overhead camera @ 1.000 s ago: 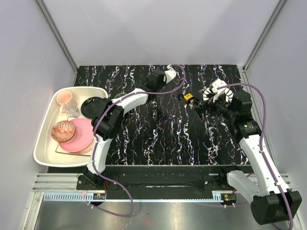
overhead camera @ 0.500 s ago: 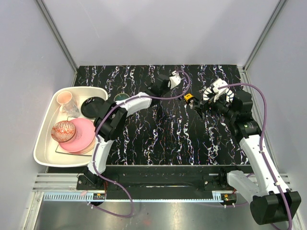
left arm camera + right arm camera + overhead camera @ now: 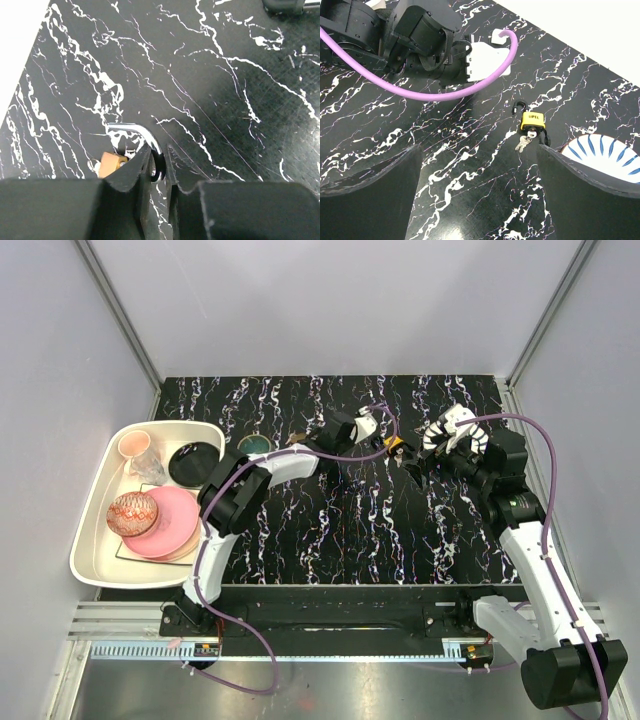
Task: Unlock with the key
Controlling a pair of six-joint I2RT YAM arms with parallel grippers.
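Black, white-veined tabletop (image 3: 330,530) is carrying the yellow padlock (image 3: 532,121), which is lying toward the far side between both grippers, its keys (image 3: 522,145) resting against its bottom end. The left gripper (image 3: 159,152) is straddling the chrome shackle (image 3: 132,129), jaws narrowly apart; whether they are pinching it I cannot tell. The right gripper (image 3: 480,200) is hanging nearby, spread wide, holding nothing.
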